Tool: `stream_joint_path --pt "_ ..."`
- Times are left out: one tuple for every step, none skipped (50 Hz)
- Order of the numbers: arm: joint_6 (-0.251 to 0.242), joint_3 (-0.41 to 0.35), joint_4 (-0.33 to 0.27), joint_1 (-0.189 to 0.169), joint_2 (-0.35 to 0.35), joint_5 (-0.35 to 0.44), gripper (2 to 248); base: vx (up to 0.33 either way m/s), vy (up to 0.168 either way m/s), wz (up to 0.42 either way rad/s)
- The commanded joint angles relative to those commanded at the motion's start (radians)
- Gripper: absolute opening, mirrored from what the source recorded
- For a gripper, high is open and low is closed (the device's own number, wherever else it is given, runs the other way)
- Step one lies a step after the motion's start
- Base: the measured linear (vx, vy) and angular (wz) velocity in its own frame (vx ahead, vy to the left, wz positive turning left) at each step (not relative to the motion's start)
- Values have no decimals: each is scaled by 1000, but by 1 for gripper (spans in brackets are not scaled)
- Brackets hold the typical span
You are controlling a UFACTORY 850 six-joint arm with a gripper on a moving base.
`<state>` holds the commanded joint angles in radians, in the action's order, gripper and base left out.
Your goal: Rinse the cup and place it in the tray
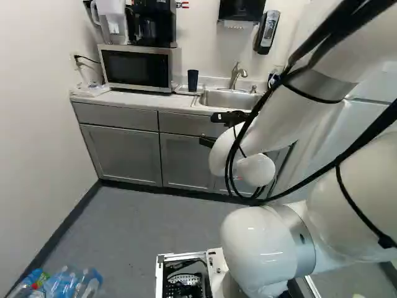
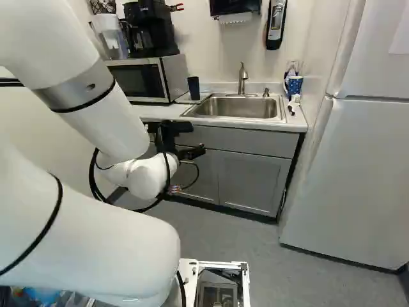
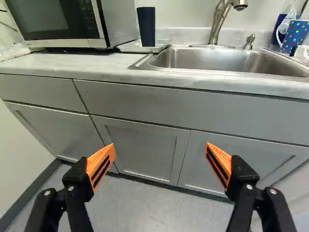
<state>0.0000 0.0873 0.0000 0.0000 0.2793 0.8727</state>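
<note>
In the wrist view, the gripper (image 2: 197, 139) is released, its two black fingers well apart with nothing between them, and the ribbed orange pads (image 3: 101, 163) are wedge-shaped. Ahead of it are flat grey cabinet doors (image 3: 142, 150) with recessed panels, under a pale, faintly mottled counter (image 3: 91, 65). The dark blue cup (image 3: 146, 26), smooth and tapered, stands upright with its wider end up on the shallow, light tray (image 3: 143, 47), between the microwave (image 3: 60, 19) and the brushed-metal sink (image 3: 207, 59). A curved metal faucet (image 3: 219, 21) rises behind the sink. The microwave's control panel bears tiny markings, too small to read. At the sink's far side from the cup stands a blue mug (image 3: 293, 36) with coloured dots. In the right base view, a smooth white fridge (image 2: 351, 173) stands right of the cabinets.
</note>
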Motion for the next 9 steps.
stream_joint_path --pt "0 0 0 0 0 0 247 0 0 0" --pt "0 0 0 0 0 0 247 0 0 0" --pt "0 0 0 0 0 0 247 0 0 0" --pt "0 0 0 0 0 0 247 0 0 0" --pt "0 0 0 0 0 0 247 0 0 0" --pt "0 0 0 0 0 0 247 0 0 0" --pt "0 0 0 0 0 0 247 0 0 0" --pt "0 0 0 0 0 0 247 0 0 0" --pt "0 0 0 0 0 0 247 0 0 0"
